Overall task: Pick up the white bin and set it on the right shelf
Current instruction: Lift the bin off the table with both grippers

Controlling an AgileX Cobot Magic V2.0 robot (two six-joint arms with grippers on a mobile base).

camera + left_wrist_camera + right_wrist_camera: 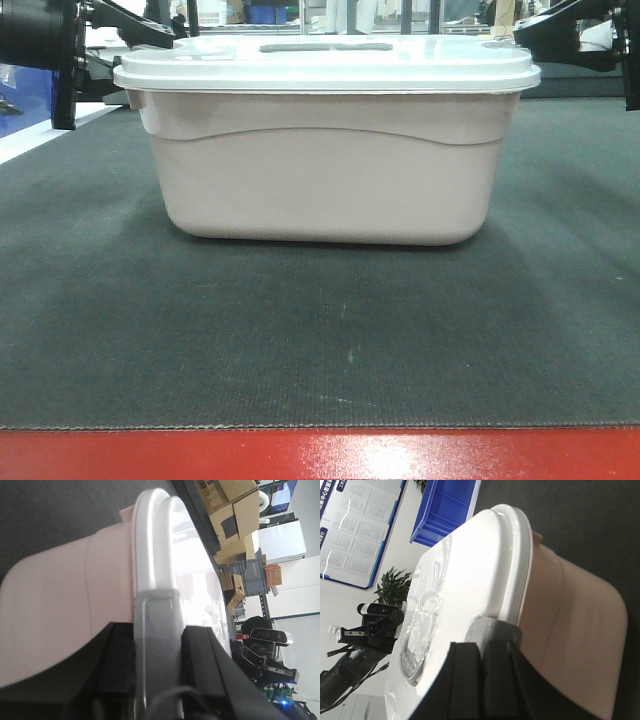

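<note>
A: Red, glossy table edge (pixel 320 455) runs closest to the front camera. What sits behind it?

B: One dark mat (pixel 320 330), matte, with a fine woven rib. One white bin (pixel 325 180) stands upright on it near the middle of the mat, base flat.

A: Bin construction?

B: Smooth pale beige plastic tub with rounded corners and one curved moulded line across the front wall. One whiter lid (pixel 325 68) is seated on the tub and overhangs it along the front and both ends. One grey handle inset (pixel 325 46) sits in the lid top. I count two grey clips, one at each short end: left clip (pixel 155 605) and right clip (pixel 495 630).

A: Left gripper (pixel 159 632) status?

B: Two black, angular fingers (pixel 120 655) stand either side of the left clip and lid rim, touching both faces. They are clenched on the white bin at that end.

A: Right gripper (pixel 481 652)?

B: Two black fingers sit right at the right clip, close side by side. That view does not show whether they pinch the rim or only rest against it.

A: Surroundings?

B: The left wrist view shows at least three brown cardboard boxes (pixel 235 505), stacked. The right wrist view shows one blue open plastic bin (pixel 445 510), one potted plant (pixel 395 587) and one blue-framed wall chart (pixel 355 530).
</note>
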